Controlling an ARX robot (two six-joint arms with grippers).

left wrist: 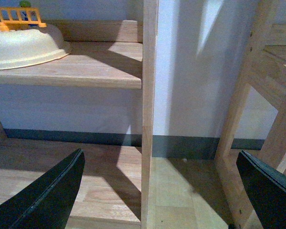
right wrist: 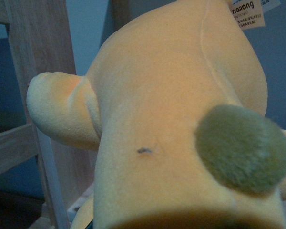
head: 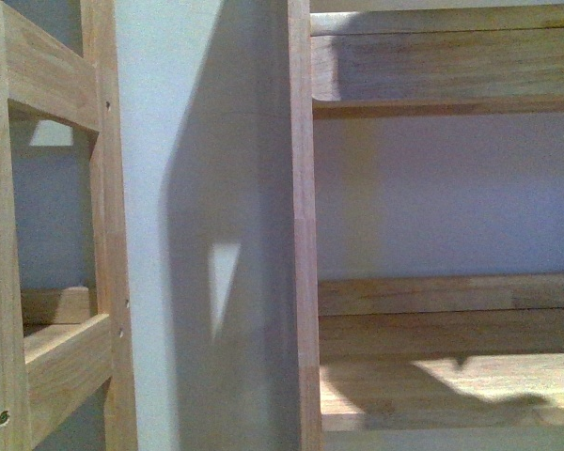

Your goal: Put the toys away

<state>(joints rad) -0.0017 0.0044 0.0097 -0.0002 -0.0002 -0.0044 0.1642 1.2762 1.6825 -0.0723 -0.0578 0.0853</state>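
A pale wooden shelf unit (head: 432,319) takes up the right half of the front view. Its upright runs down the middle of the frame, with one board at upper right and a sunlit board at lower right. A second wooden frame (head: 66,366) stands along the left edge, and a strip of white wall (head: 169,188) shows between the two. Neither arm appears there. In the right wrist view the yellow-orange plush toy (right wrist: 171,143) fills nearly the whole picture, pressed close to the lens, with a wooden post (right wrist: 38,47) behind it. The right gripper's fingers are hidden by the toy, so I cannot tell how they stand or where they meet it. A stubby limb (right wrist: 62,109) sticks out from the toy's side, and a round olive-grey fuzzy patch (right wrist: 243,148) sits on its body. The left gripper (left wrist: 160,153) is spread wide, its dark fingers (left wrist: 52,195) framing a shelf upright with nothing between them. A cream bowl (left wrist: 24,47) rests on the shelf board beyond, just in front of a small orange plastic fence (left wrist: 19,16). The toy's paper tag (right wrist: 248,14) reads "nailong", and the finer print under it is too small to read.
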